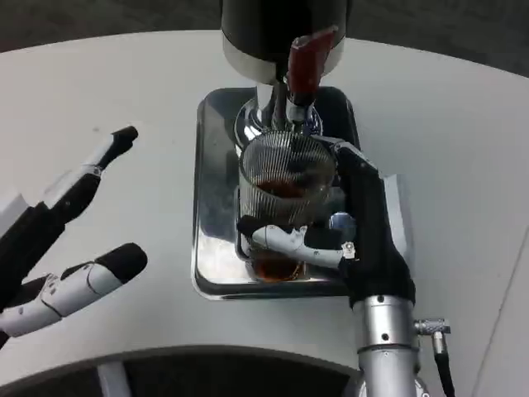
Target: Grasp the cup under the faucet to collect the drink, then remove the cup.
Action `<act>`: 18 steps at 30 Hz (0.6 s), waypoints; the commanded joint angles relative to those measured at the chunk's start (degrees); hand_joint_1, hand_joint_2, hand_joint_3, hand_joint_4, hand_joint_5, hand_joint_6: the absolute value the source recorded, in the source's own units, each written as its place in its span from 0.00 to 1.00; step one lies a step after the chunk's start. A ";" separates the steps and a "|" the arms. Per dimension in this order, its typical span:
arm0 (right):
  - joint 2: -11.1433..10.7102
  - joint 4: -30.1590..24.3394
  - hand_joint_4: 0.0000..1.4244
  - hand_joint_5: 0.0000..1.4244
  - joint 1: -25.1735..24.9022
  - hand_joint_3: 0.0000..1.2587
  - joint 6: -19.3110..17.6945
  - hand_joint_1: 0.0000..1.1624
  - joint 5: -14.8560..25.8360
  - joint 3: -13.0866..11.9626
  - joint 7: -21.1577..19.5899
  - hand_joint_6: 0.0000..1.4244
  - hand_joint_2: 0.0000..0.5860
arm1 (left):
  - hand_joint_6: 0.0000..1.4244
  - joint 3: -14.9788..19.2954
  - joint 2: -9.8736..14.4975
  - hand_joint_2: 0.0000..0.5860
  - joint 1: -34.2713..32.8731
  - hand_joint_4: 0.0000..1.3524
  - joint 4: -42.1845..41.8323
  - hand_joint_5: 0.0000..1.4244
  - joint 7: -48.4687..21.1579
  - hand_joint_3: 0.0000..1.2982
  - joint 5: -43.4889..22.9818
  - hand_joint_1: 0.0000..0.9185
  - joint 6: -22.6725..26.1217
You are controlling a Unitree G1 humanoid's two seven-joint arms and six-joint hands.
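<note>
Head view: the right hand [364,240] grips the cup [285,198], a ribbed clear glass, with its fingers [285,240] wrapped across the near face of the cup and the body of the hand against the cup's right side; the fingers are clamped on the glass, not spread. The cup is held above the metal tray [211,207], directly beneath the faucet [307,62] with its dark red tap handle, which projects from the dispenser [281,29] at the top of the frame. This placement keeps the cup mouth under the outlet so the drink falls inside, and the tray sits below to catch any spill. Dark brown liquid is visible in the cup, at the bottom and again higher up behind the ribbing; the exact fill level cannot be determined. The left hand [70,240] is held clear of the tray above the white table [463,149], fingers apart and holding nothing, apparently standing by. Judged stage: collection under way or complete, removal of the cup not yet done.
</note>
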 commanded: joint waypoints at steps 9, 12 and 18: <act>-0.36 -11.37 0.60 0.69 10.21 0.52 1.48 0.93 0.01 2.95 2.76 0.94 0.17 | 0.00 -0.71 -0.08 0.23 2.37 0.00 -1.90 0.00 1.25 0.00 4.88 0.00 1.42; -0.51 -14.79 0.60 0.69 11.74 0.52 2.06 0.93 -0.03 3.20 3.59 0.94 0.17 | 0.00 -0.72 0.31 0.23 2.99 0.00 -3.09 0.00 1.82 0.00 8.11 0.00 2.05; -0.75 -22.23 0.61 0.69 14.04 0.53 3.89 0.93 -0.68 3.74 5.35 0.95 0.17 | 0.00 -2.52 3.05 0.16 5.77 0.00 -9.42 0.00 -1.32 0.00 19.16 0.00 11.10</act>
